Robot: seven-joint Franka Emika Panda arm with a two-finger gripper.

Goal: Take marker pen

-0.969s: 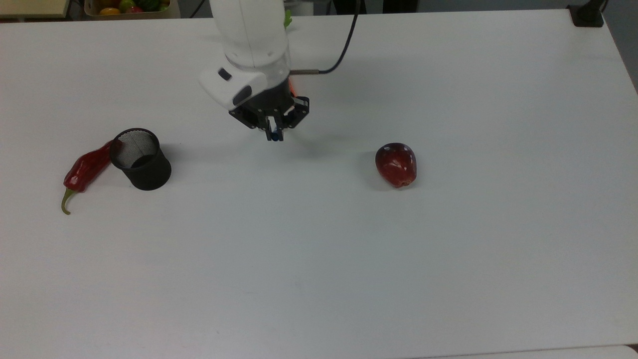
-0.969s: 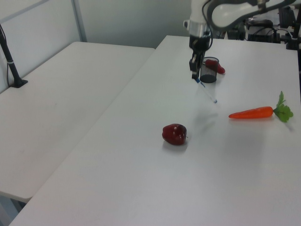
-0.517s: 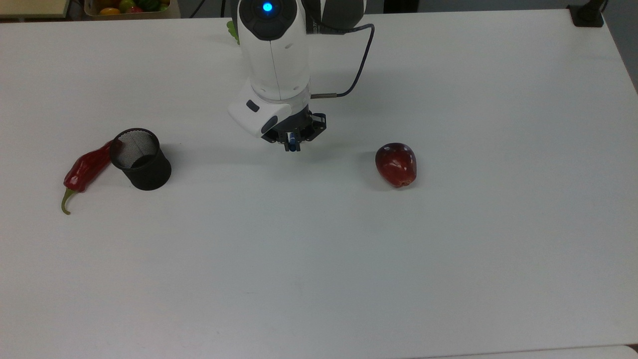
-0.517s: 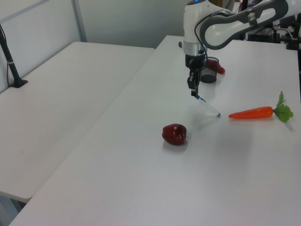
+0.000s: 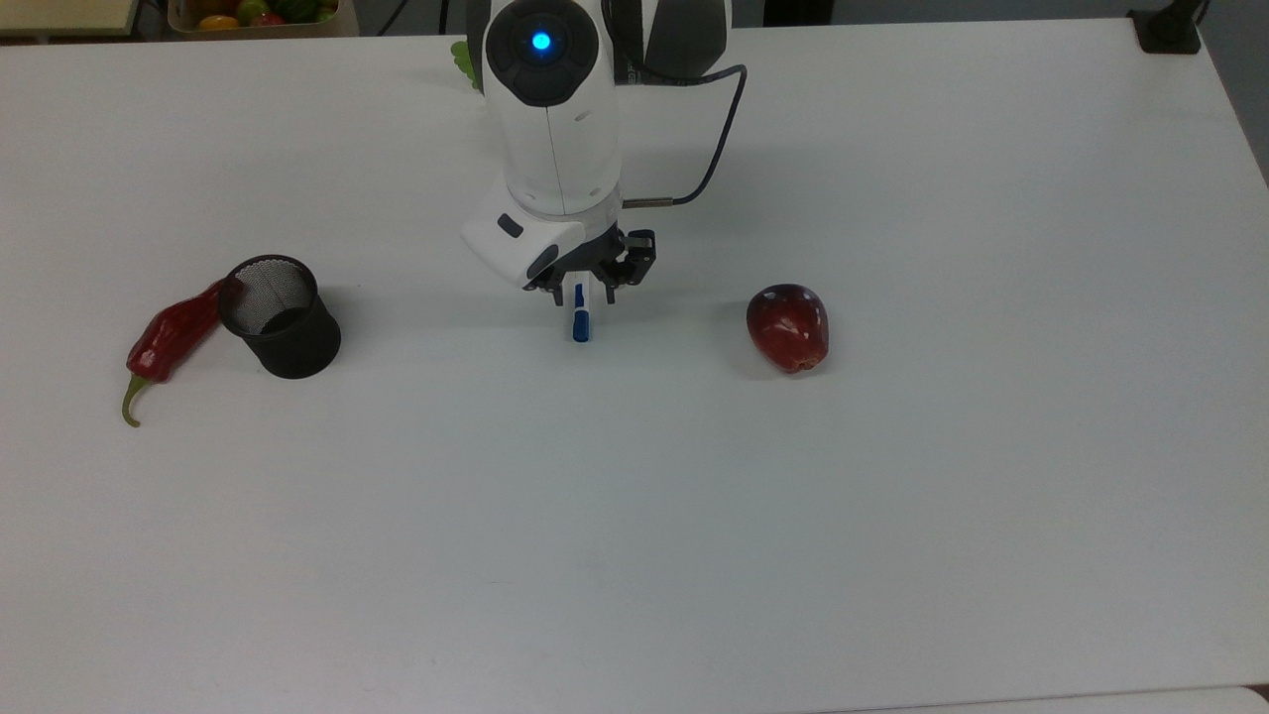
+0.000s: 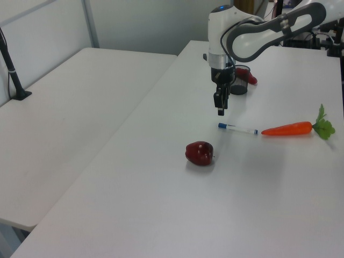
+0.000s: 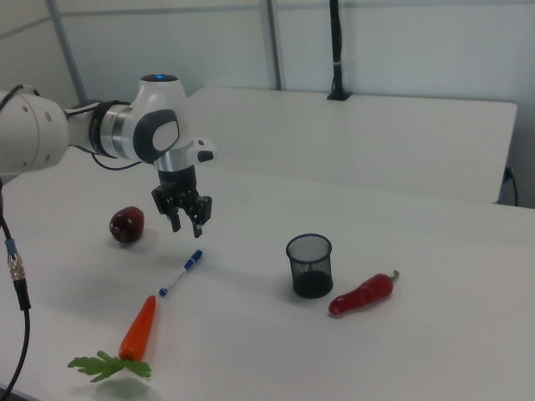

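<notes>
White table point(image 5: 892, 516) with marker pen point(image 6: 237, 129) flat beneath the spread-fingered, empty hand point(image 7: 189, 222).

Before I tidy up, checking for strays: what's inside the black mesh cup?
The mesh cup looks empty in the top view; its near wall hides part of the bottom. The marker pen lies on the table.

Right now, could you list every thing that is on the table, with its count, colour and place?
pen: one, white with blue cap, lying flat below the gripper, in the right view.
carrot: one, orange with green leaves, at the pen's far end.
apple: one, dark red, to the top view's right of the pen.
cup: one, black mesh, upright, at the top view's left.
chilli: one, red, beside the cup.
table: one, white.
gripper: one, black, open, above the pen.
</notes>
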